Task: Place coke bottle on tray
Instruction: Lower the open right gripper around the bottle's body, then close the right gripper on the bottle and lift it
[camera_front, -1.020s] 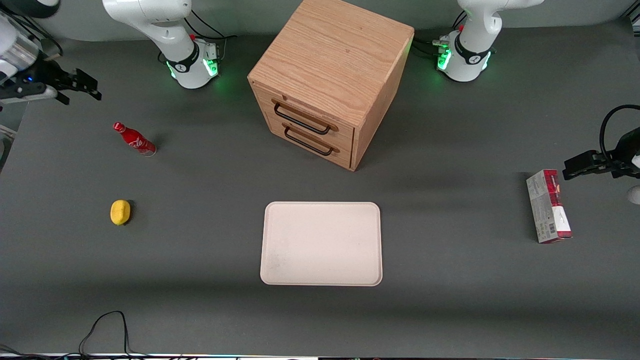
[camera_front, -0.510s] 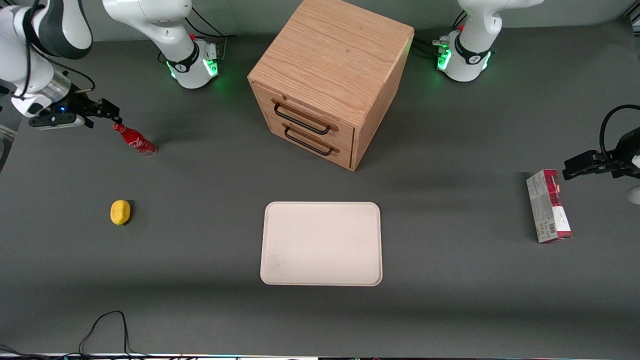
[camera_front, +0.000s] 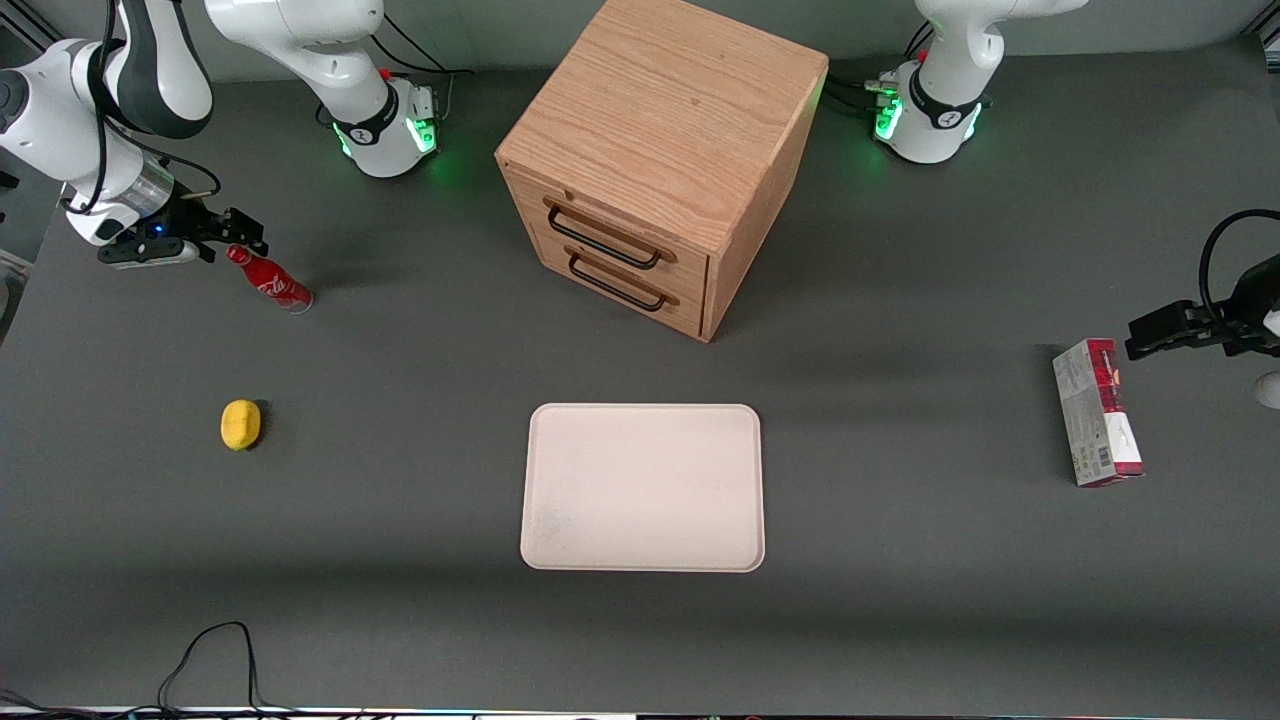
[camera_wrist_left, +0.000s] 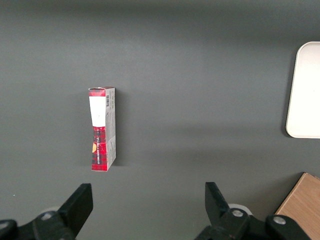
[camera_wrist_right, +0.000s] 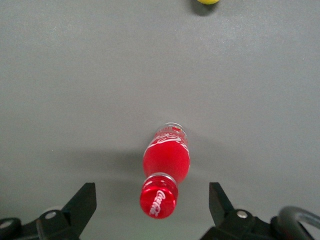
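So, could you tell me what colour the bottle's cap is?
Red with white script, clearest in the right wrist view: cap.

Likely a robotics lab: bench-mounted arm, staged props.

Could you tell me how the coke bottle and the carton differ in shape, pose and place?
The coke bottle is slim and round, standing upright; the carton is rectangular, lying flat. The bottle sits toward the working arm's end, just below the open gripper; the carton lies toward the parked arm's end. Both are partly red and rest on the table, off the tray.
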